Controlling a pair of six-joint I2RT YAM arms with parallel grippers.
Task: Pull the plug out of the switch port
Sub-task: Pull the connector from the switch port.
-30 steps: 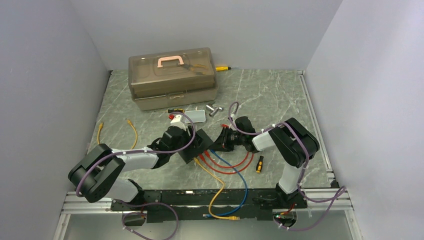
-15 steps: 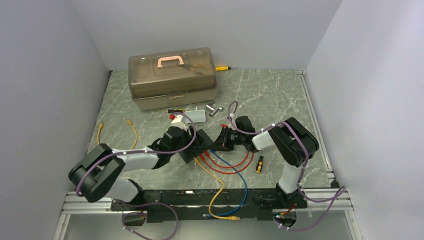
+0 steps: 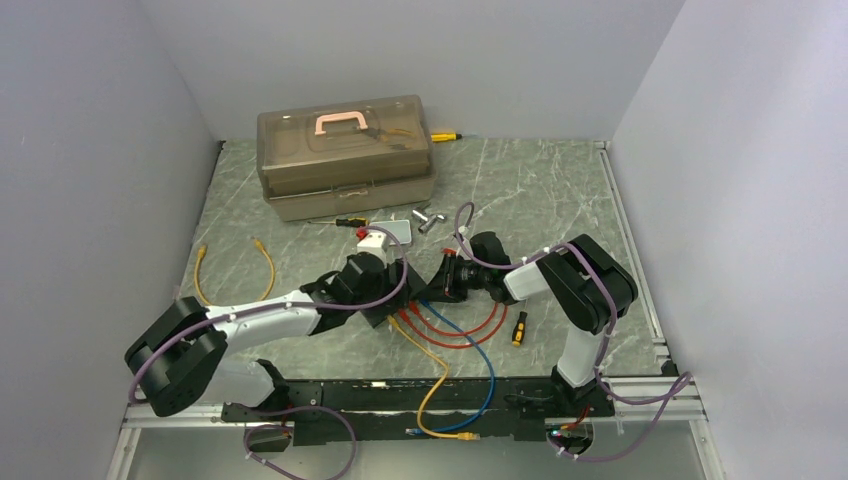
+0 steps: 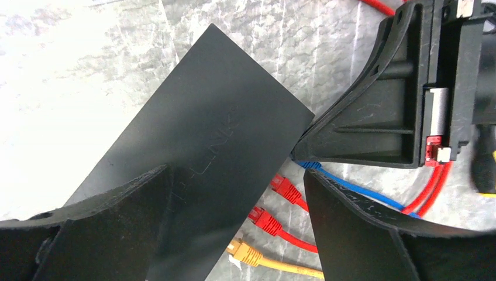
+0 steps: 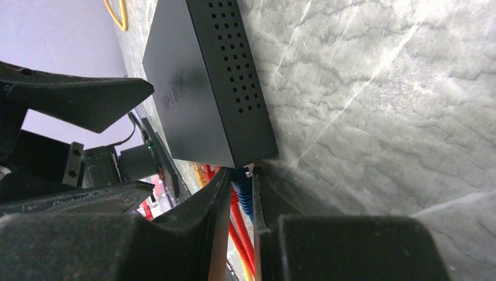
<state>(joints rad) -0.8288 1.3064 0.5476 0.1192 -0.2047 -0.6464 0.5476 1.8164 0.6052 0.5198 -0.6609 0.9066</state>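
Observation:
The switch (image 3: 402, 283) is a flat black box lying on the marbled table; in the left wrist view the switch (image 4: 199, 152) fills the middle. Two red plugs (image 4: 286, 188), a yellow plug (image 4: 245, 253) and a blue plug (image 4: 307, 165) sit along its socket edge. My left gripper (image 4: 237, 216) is open wide: one finger lies over the switch's top and the other stands beyond the plugs. My right gripper (image 5: 241, 187) is shut on the blue plug (image 5: 243, 193), right at the corner of the switch (image 5: 205, 88).
A brown translucent toolbox (image 3: 345, 155) stands at the back. A silver tin (image 3: 397, 231) and metal sockets (image 3: 425, 218) lie just behind the switch. A small screwdriver (image 3: 519, 328) lies by the red cable loops (image 3: 470, 335), and a loose yellow cable (image 3: 265, 265) lies to the left.
My left gripper has opened wider, and its arm has stretched further forward over the switch. The right arm and the blue plug have not moved.

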